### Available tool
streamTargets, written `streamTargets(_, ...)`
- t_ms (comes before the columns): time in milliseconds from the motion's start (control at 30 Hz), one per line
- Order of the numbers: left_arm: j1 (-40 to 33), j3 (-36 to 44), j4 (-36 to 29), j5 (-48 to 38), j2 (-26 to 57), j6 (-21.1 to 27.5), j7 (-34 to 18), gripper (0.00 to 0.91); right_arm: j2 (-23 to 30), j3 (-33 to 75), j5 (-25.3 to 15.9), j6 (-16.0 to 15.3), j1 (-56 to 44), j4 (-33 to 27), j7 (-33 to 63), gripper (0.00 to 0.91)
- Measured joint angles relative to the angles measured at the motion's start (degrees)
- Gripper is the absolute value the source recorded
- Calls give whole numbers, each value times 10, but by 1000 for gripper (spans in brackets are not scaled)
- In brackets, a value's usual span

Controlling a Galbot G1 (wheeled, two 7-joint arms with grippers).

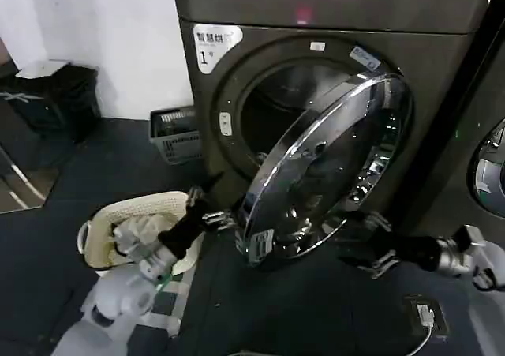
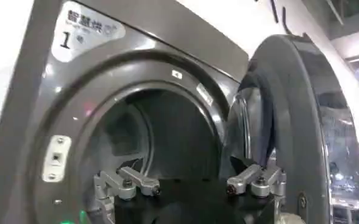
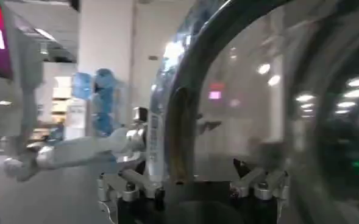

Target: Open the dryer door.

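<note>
The dryer door (image 1: 323, 174), a chrome-rimmed porthole with dark glass, stands swung out partway from the drum opening (image 1: 272, 107). My left gripper (image 1: 225, 210) is open at the door's lower free edge, on the drum side. In the left wrist view the left gripper (image 2: 192, 189) holds nothing, with the dark drum (image 2: 167, 140) ahead and the dryer door (image 2: 301, 122) edge-on beside it. My right gripper (image 1: 355, 241) is open at the door's lower outer side. In the right wrist view the right gripper (image 3: 196, 193) straddles the dryer door rim (image 3: 179, 109), which runs close to one finger.
A white laundry basket (image 1: 134, 206) sits on the floor under my left arm. A grey crate (image 1: 175, 133) stands by the dryer's left corner. A neighbouring machine's round door (image 1: 489, 170) is at the far right. A floor socket (image 1: 422, 316) lies under my right arm.
</note>
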Motion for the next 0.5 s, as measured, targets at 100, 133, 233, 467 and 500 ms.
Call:
streamTargets(100, -3, 9, 2, 12, 3, 0, 11, 907, 13, 29, -13, 4, -13, 14, 61, 907)
streamTargets(133, -4, 11, 5, 13, 3, 0, 14, 907, 19, 39, -17, 8, -18, 20, 82, 907)
streamTargets(233, -8, 20, 7, 12, 3, 1, 25, 907, 34, 71, -43, 14, -33, 36, 142, 907)
streamTargets(467, -23, 54, 8, 8, 6, -6, 26, 907, 40, 154, -122, 9, -72, 58, 252, 907)
streamTargets(500, -27, 60, 11, 8, 6, -6, 25, 907, 39, 166, -135, 3, -77, 59, 268, 907)
